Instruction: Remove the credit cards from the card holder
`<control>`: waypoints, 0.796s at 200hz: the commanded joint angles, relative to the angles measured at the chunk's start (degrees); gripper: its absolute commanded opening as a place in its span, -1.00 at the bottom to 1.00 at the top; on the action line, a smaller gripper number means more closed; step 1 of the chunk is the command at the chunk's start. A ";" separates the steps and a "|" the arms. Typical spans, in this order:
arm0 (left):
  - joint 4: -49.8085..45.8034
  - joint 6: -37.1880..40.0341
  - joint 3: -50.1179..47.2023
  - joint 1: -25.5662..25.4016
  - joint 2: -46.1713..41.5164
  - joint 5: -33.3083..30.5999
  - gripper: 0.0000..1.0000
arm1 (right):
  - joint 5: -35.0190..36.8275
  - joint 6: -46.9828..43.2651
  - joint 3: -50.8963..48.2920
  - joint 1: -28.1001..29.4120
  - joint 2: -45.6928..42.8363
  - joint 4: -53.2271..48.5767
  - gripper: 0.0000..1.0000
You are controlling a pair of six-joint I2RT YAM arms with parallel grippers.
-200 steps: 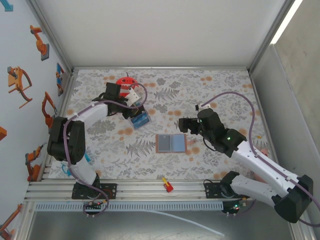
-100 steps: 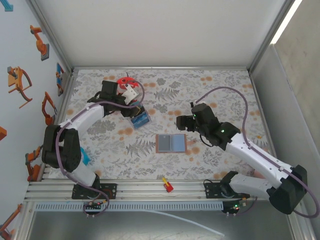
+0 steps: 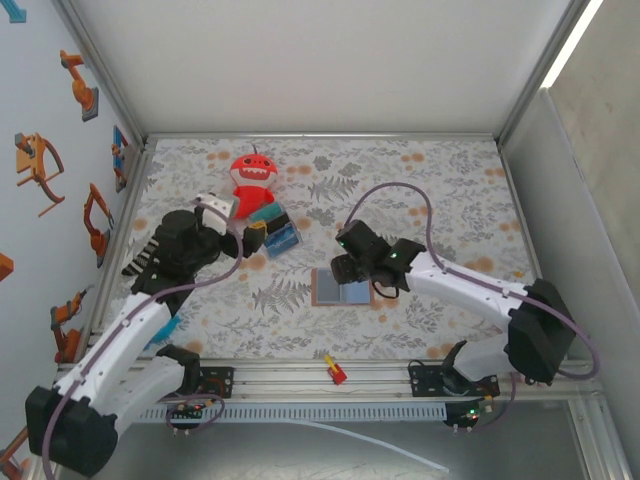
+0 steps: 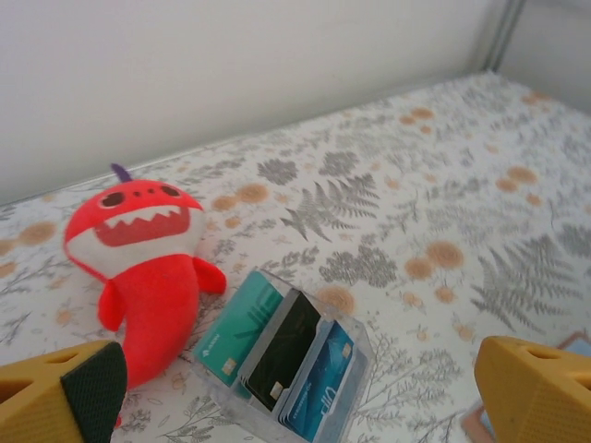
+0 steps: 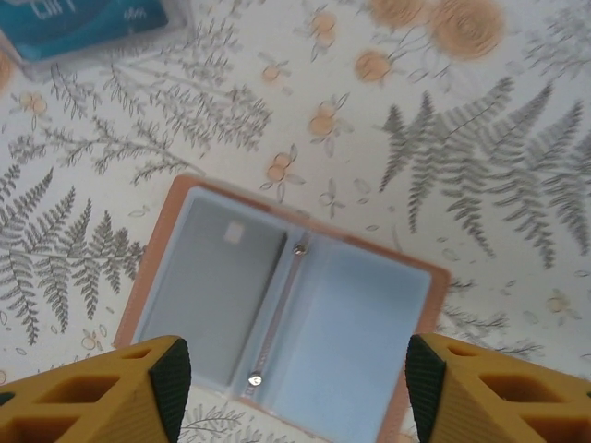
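The tan-brown leather bifold card holder point(image 3: 343, 288) lies open, pale blue-grey inside up, mid-way across the floral table point(image 3: 460, 190) beneath the right gripper point(image 5: 297, 383), whose fingers are spread. The left gripper point(image 3: 248, 238), spread wide and empty, is near a clear case of cards point(image 4: 286, 355) beside a red plush shark point(image 4: 138, 258).

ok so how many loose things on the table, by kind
red plush toy: 1
card holder, lying open: 1
clear case of cards: 1
small red and yellow item at the near edge: 1
teal thing at the left, mostly hidden: 1
black-and-white striped thing at the left, partly hidden: 1
total: 6
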 commanded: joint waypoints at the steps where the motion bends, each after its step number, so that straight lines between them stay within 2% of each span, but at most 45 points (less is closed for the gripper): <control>1: 0.27 -12.90 -2.58 -0.04 -6.34 -7.80 0.94 | 0.43 0.93 3.27 2.74 4.12 -1.56 0.12; 25: -2.29 -20.40 -6.93 0.11 -14.80 -14.83 0.94 | 0.02 1.00 5.85 5.33 9.28 -2.29 0.09; 48: -2.78 -26.30 -10.99 0.05 -22.88 -19.01 0.94 | -0.72 0.92 7.84 6.81 13.01 -3.03 0.05; 75: -5.73 -29.35 -12.14 0.05 -28.90 -22.32 0.94 | -1.16 0.90 9.28 7.77 16.30 -3.92 0.01; 92: -8.38 -29.20 -10.99 0.05 -29.51 -23.93 0.94 | -1.51 0.83 9.71 8.23 18.21 -4.04 -0.10; 117: -9.00 -28.91 -10.10 0.13 -28.64 -24.49 0.94 | -2.15 1.27 9.81 8.41 20.49 -3.59 -0.11; 159: -8.95 -29.40 -9.47 0.08 -25.23 -23.52 0.94 | -3.40 3.79 8.51 8.47 21.81 -2.32 0.06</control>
